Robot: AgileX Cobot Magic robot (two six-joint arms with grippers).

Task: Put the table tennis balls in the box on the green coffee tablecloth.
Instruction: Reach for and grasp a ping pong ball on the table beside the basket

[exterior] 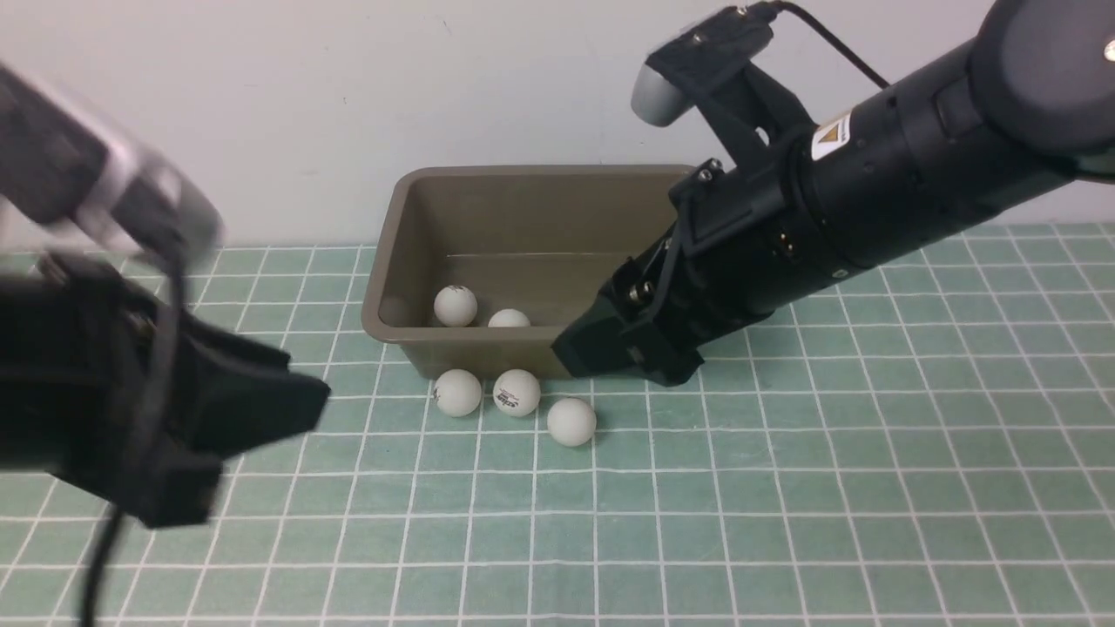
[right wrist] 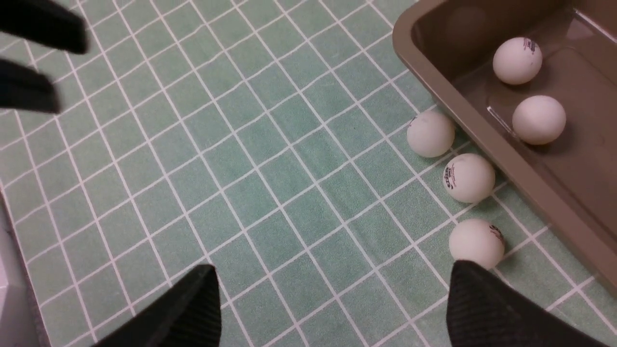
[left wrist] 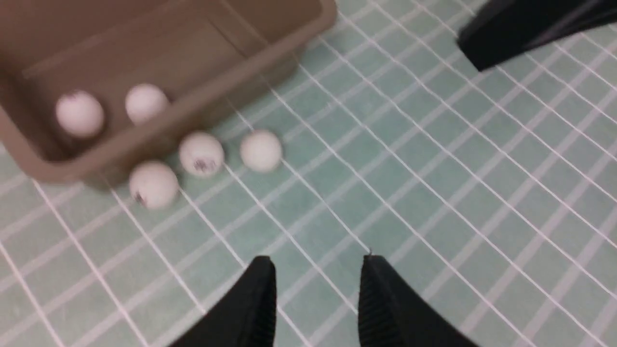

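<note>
Two balls (exterior: pixel 456 306) already in box (exterior: pixel 380 287), centre of front view. Three balls (exterior: pixel 516 392) on green tablecloth (exterior: pixel 784 488), just beside box's near wall. My right end effector (right wrist: pixel 335 270) spread wide, empty, high above loose balls (right wrist: pixel 476 242). My left end effector (left wrist: pixel 318 262) parted, empty, lower left. Best approach, I judge: straddle ball squarely, close gently, since it rolls.

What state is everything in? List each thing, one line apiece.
Box: upright, open-topped, two balls inside.
Inside balls: lying on the box floor.
Outside balls: three, loose on the cloth by the box's near wall.
Tablecloth: spread flat.
Left gripper: open, empty.
Right gripper: open wide, empty, well above the outside balls.
</note>
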